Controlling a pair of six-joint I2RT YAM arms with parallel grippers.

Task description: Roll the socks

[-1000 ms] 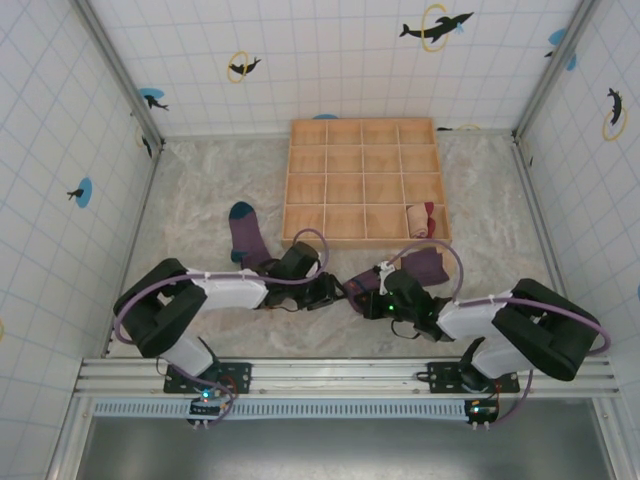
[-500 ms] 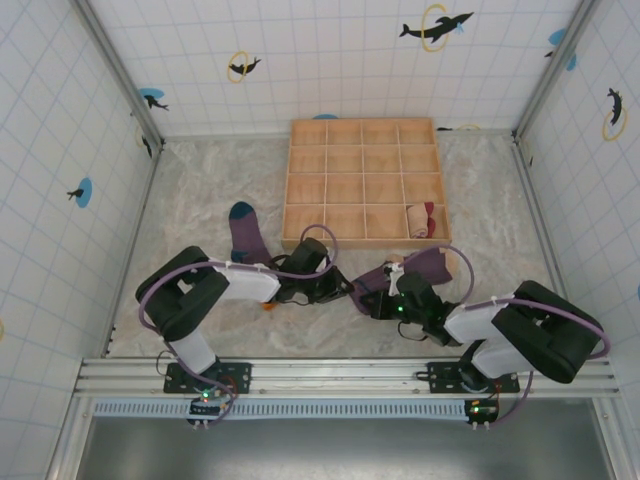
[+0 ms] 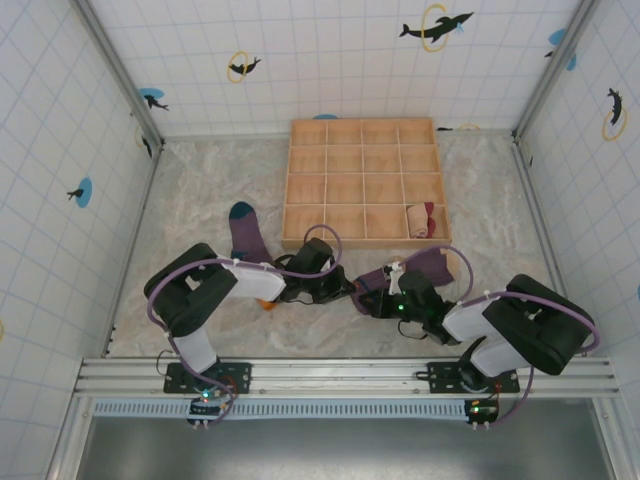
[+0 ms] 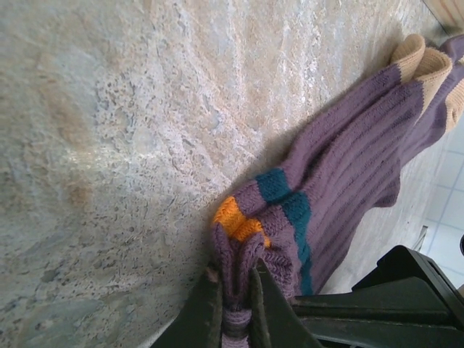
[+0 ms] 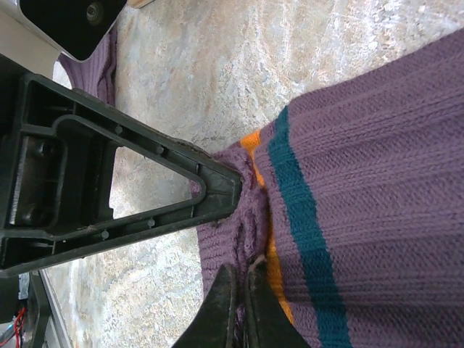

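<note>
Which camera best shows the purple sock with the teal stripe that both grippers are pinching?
The left wrist view: the purple sock lies full length, from the orange cuff in the jaws to the tan end. The right wrist view has its striped cuff end close up; the top external view, a small, distant purple patch.

1. A compartment tray (image 3: pixel 362 240) sits at the back centre of the table (image 3: pixel 190 200).
2. A rolled sock (image 3: pixel 420 220) lies in its near-right compartment (front row, last column).
3. A second sock (image 3: pixel 246 232) lies left of the tray.
4. A third sock (image 3: pixel 425 265) lies before the tray, with the left gripper (image 3: pixel 345 288) and right gripper (image 3: pixel 368 298) at its left end.
</note>
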